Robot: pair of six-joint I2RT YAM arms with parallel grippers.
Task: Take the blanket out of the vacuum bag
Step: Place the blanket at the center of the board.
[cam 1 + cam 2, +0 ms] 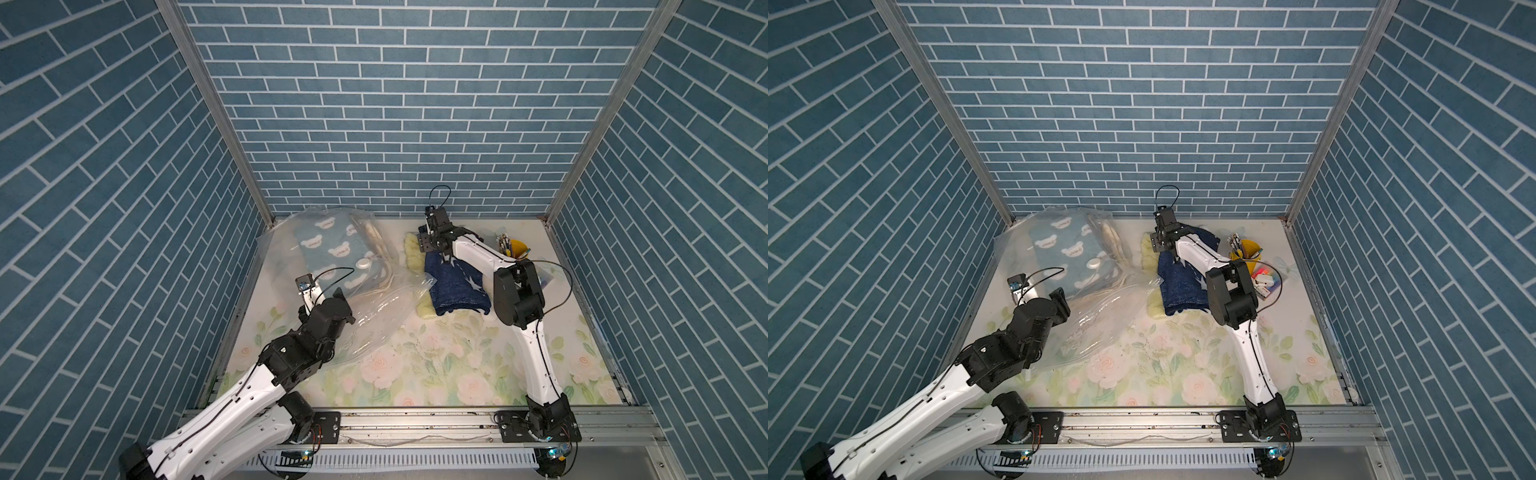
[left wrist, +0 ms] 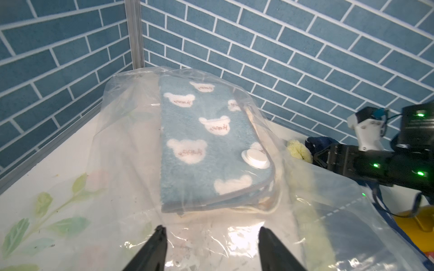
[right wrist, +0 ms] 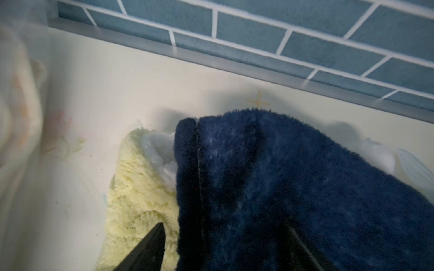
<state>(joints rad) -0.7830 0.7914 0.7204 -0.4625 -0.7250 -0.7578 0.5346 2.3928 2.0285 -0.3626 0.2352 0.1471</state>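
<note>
In both top views the vacuum bag (image 1: 274, 249) (image 1: 1013, 245) lies back-left on the table (image 1: 457, 357), with the bear blanket (image 1: 328, 245) inside it.

In the left wrist view the left gripper (image 2: 212, 237) is spread open over the bag's plastic.

In the right wrist view the right gripper (image 3: 223, 234) is spread open, straddling a navy blanket (image 3: 293, 176).

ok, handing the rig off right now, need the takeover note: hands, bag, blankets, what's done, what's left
Left hand: open, over the near end of the vacuum bag, holding nothing.
Right hand: open, just above the navy blanket, not gripping it.
Navy blanket lies outside the bag, on top of a yellow blanket, to the bag's right.
Bear-print blanket is inside the bag, under the valve cap.
Done: navy blanket out.
Left: bear-print blanket, if it must come out too.
</note>
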